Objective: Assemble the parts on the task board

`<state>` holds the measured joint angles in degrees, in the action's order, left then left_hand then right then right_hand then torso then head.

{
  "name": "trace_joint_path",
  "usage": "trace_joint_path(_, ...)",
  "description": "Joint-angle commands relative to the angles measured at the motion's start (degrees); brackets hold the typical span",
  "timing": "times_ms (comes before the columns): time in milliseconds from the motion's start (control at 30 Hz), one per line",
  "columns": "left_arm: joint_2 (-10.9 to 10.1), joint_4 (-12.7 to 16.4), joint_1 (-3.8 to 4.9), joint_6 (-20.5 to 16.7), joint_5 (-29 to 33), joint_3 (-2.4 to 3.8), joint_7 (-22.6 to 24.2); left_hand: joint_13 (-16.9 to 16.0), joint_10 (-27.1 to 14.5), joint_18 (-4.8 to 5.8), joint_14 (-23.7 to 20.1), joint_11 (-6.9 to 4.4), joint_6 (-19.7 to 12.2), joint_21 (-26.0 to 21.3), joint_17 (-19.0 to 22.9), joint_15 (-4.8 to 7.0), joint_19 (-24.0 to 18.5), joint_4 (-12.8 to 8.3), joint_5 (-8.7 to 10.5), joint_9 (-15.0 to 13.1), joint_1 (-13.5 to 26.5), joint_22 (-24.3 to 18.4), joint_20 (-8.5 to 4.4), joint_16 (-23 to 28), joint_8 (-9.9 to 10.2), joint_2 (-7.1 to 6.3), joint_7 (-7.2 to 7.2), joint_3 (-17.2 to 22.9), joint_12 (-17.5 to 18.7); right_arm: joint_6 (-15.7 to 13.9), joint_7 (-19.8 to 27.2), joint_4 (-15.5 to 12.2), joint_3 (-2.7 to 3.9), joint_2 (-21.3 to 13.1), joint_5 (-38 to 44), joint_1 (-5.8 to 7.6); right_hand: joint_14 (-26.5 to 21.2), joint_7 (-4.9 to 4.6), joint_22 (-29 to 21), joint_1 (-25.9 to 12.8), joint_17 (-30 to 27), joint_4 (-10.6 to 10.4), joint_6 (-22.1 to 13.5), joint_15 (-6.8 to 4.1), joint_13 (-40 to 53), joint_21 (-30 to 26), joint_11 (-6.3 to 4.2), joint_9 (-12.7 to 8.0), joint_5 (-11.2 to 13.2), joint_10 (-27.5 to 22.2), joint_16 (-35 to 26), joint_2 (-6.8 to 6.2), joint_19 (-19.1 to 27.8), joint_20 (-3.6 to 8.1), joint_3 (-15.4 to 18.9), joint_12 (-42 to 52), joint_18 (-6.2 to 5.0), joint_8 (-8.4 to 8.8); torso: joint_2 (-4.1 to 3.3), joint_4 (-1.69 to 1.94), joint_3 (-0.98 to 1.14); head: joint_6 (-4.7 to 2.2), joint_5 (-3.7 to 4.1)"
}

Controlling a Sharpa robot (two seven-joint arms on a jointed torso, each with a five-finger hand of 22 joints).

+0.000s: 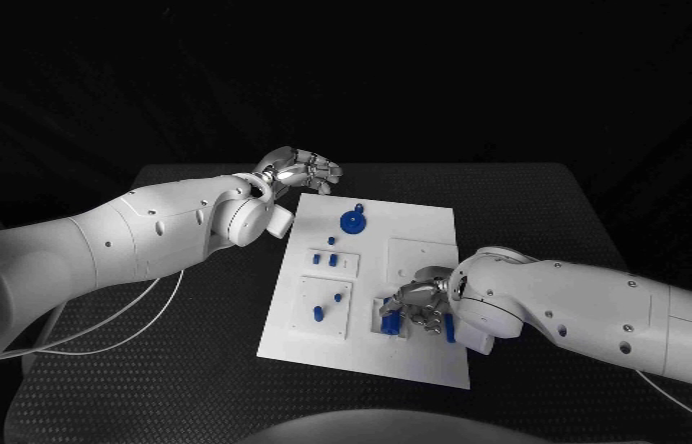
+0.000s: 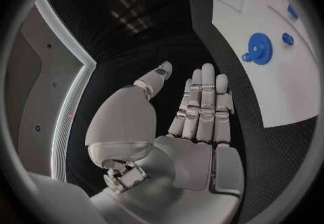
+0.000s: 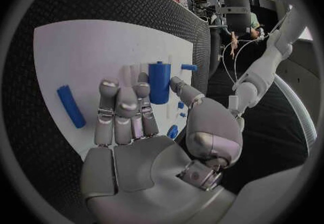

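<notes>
Right robot hand (image 1: 418, 309) pinches a blue peg (image 3: 159, 81) at the white board's (image 1: 426, 224) five o'clock corner; left robot hand (image 1: 299, 171) rests spread, empty.

**Item count, as observed**

One task board (image 1: 411, 264): a single white plate on one bench (image 1: 548, 214).

One blue gear (image 1: 352, 224) on the board, with one small blue knob (image 1: 358, 208) just beside it.

Three short blue pegs (image 1: 330, 258) in a group near the board's middle. Two further blue pegs (image 1: 327, 305) on a raised square panel.

One blue cylinder (image 3: 159, 81) and one blue bar (image 3: 71, 106) at the right robot hand (image 1: 420, 307); other small blue pieces beside it are too hidden to count.

Two robot hands in all; the left robot hand (image 1: 297, 171) is the second.
</notes>
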<state>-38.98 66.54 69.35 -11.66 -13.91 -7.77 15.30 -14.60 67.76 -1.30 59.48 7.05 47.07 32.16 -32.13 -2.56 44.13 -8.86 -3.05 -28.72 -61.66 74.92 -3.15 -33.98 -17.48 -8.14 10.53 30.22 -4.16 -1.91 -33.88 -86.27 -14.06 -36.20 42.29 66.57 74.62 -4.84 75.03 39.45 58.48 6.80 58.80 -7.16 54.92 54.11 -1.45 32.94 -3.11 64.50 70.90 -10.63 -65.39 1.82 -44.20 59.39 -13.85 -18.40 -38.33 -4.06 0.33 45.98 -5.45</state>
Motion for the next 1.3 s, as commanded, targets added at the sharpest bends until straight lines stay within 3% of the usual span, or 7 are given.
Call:
trace_joint_path(33, 0.0, 0.2, 0.1, 0.8, 0.0, 0.04, 0.3, -0.1, -0.5, -0.91, -0.2, -0.08, -0.5, -0.2, -0.1, -0.24, 0.0, 0.3, -0.1, 0.1, 0.5, 1.0, 0.25, 0.2, -0.3, -0.23, -0.03, -0.1, -0.2, 0.3, 0.3, 0.2, -0.11, 0.3, 0.8, -0.25, 0.0, -0.1, 0.7, -0.2, 0.1, -0.3, -0.5, -0.32, 0.1, 0.2, 0.02, 0.1, 0.3, -0.3, -0.3, -0.28, 0.2, -0.17, -0.1, -0.3, -1.15, 0.18, -0.04, -0.05, 0.02, 0.03, -0.06)
trace_joint_path(367, 0.0, 0.1, 0.12, 0.8, 0.0, 0.04, 0.3, -0.1, -0.5, -0.91, -0.2, -0.08, -0.5, -0.2, -0.1, -0.24, 0.0, 0.4, -0.1, 0.1, 0.5, 1.1, 0.25, 0.2, -0.3, -0.24, -0.02, -0.1, -0.2, 0.6, 0.4, 0.1, -0.11, 0.3, 1.4, -0.25, 0.0, -0.24, 0.7, -0.5, 0.1, -0.6, -1.0, -0.23, 0.2, 0.2, 0.14, 0.3, 0.3, -0.5, -0.5, -1.87, 0.3, -0.08, 0.4, -0.5, -1.15, 0.41, -0.02, -0.02, 0.03, 0.13, -0.24)
trace_joint_path(800, 0.0, 0.1, 0.12, 0.8, 0.0, 0.04, 0.3, -0.1, -0.5, -0.92, -0.2, -0.08, -0.5, -0.2, -0.2, -0.24, 0.0, 0.4, -0.1, 0.1, 0.5, 1.1, 0.25, 0.3, -0.3, -0.27, -0.03, 0.0, -0.2, 1.0, 0.4, 0.1, -0.11, 0.4, 1.8, -0.28, -0.1, -0.32, 0.7, 0.7, 0.2, 0.1, -1.2, -0.16, 0.4, 0.2, 0.22, 0.5, 0.3, -0.7, -0.6, -1.88, 0.4, 0.01, 0.7, -0.5, -1.15, 0.52, 0.02, -0.05, 0.0, 0.32, -0.38)
trace_joint_path(1300, 0.0, 0.1, 0.13, 0.7, 0.0, 0.04, 0.3, -0.1, -0.5, -0.92, -0.2, -0.08, -0.5, -0.3, -0.2, -0.24, 0.0, 0.5, -0.1, 0.1, 0.5, 1.1, 0.25, 0.3, -0.4, -0.29, -0.03, 0.0, -0.2, 0.5, 0.6, 0.0, -0.11, 0.4, 2.2, -0.28, -0.2, -0.48, 0.6, 0.0, 0.3, -0.7, -1.6, -0.01, 0.7, 0.0, 0.38, 0.9, 0.3, -0.9, -0.9, -3.23, 0.6, -0.16, 2.1, -0.6, -1.15, 0.73, 0.0, -0.04, -0.01, 0.34, -0.38)
